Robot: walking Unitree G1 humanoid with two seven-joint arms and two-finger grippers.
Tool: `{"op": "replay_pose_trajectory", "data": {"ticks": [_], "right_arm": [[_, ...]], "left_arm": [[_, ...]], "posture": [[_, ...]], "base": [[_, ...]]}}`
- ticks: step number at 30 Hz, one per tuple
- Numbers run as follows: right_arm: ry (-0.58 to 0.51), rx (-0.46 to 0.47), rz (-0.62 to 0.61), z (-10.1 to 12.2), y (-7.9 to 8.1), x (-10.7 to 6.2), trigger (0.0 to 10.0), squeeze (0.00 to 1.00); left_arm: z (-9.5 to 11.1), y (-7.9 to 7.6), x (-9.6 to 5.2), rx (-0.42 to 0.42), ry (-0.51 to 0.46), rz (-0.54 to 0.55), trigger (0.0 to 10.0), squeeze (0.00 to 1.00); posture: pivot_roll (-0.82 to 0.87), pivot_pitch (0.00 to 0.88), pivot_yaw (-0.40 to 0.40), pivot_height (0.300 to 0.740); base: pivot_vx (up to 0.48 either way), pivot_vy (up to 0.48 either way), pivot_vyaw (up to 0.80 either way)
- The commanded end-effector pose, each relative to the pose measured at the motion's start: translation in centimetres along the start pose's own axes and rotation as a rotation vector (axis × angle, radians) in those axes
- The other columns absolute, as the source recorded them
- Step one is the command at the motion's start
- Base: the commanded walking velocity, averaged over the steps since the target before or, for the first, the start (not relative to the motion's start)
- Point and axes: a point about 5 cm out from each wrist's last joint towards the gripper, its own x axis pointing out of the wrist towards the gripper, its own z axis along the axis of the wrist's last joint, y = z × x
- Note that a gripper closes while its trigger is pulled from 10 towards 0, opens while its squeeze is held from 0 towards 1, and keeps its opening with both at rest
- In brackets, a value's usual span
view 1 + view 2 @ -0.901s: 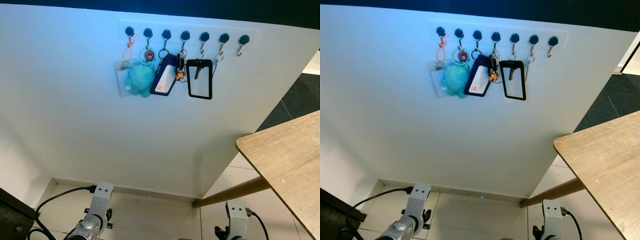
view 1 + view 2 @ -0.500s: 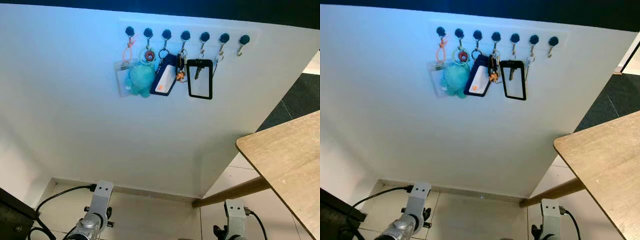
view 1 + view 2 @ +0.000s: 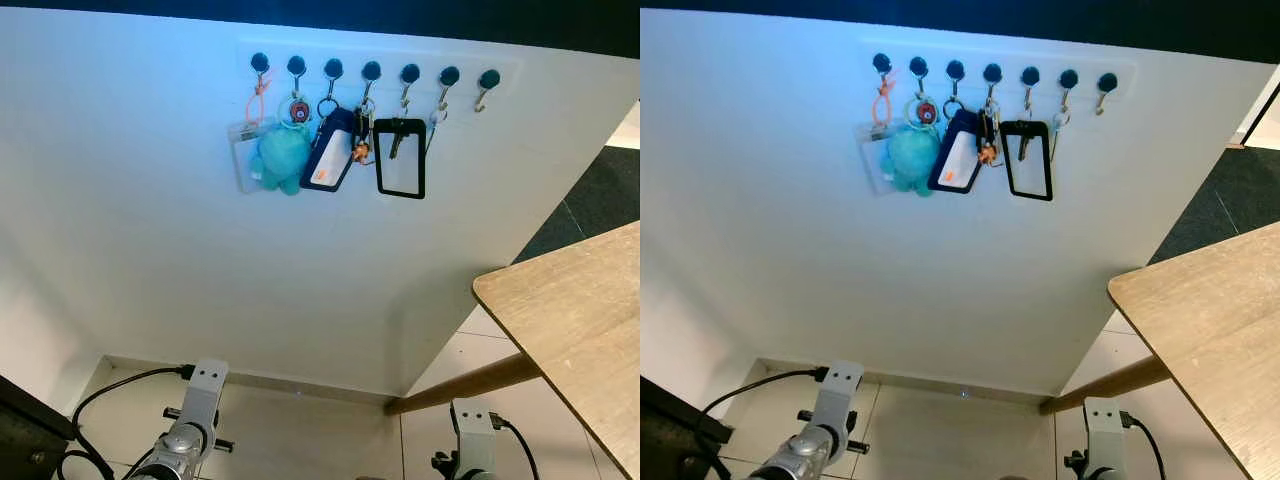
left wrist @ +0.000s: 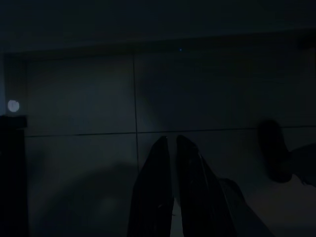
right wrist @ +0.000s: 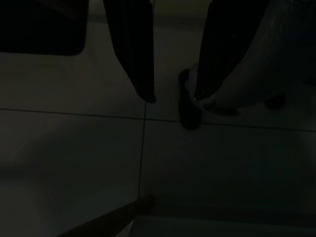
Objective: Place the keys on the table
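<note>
Keys [image 3: 392,142]: on wall hooks [image 3: 371,71], untouched.
Change: my left wrist has turned a little since 0.9 s ago.
Left gripper [image 4: 170,143]: nearly closed, empty.
Right gripper [image 5: 173,96]: idle, spread, empty.
Table [image 3: 590,320]: to my right.

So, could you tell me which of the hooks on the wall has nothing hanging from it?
The last hook on the right end of the row, nearest the table. Every other hook carries a ring, tag, key or holder.

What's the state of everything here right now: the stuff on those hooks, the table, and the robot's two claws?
Keys: hanging on a hook, untouched.
Black card frame: hanging by the keys.
Teal plush: hanging.
Blue tag: hanging, tilted.
Clear badge holder: hanging.
Rightmost hook: bare.
Table: nothing on the part in view.
Left gripper: fingers nearly together, holding nothing, over the floor.
Right gripper: open, holding nothing, over the floor.
</note>
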Motion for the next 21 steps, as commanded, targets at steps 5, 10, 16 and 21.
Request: {"op": "replay_pose_trajectory", "data": {"ticks": [5, 10, 16, 21], "right_arm": [[0.017, -0.013, -0.022, -0.4, -0.4, -0.1, 10.0, 0.00], [0.003, 0.003, -0.031, -0.3, -0.2, -0.1, 10.0, 0.00], [-0.142, 0.013, -0.009, 1.4, 2.5, 0.2, 10.0, 0.00], [-0.352, -0.077, 0.099, 5.6, 4.7, 0.2, 10.0, 0.00]], "left_arm": [[-0.2, -0.4, 0.0, 0.005, 0.014, -0.004, 10.0, 0.00], [-0.3, -0.2, 0.0, 0.008, 0.016, 0.002, 10.0, 0.00], [-0.6, 0.3, -0.1, 0.009, 0.019, 0.030, 10.0, 0.00], [0.2, 0.7, -0.2, -0.005, -0.053, 0.040, 10.0, 0.00]], "posture": [[0.03, 0.000, -0.025, 0.740], [0.03, 0.013, -0.014, 0.740], [0.05, 0.067, -0.027, 0.740], [0.05, 0.092, -0.038, 0.740]], "base": [[0.000, 0.000, 0.00], [0.000, 0.000, 0.00], [0.000, 0.000, 0.00], [0.000, 0.000, 0.00]]}}
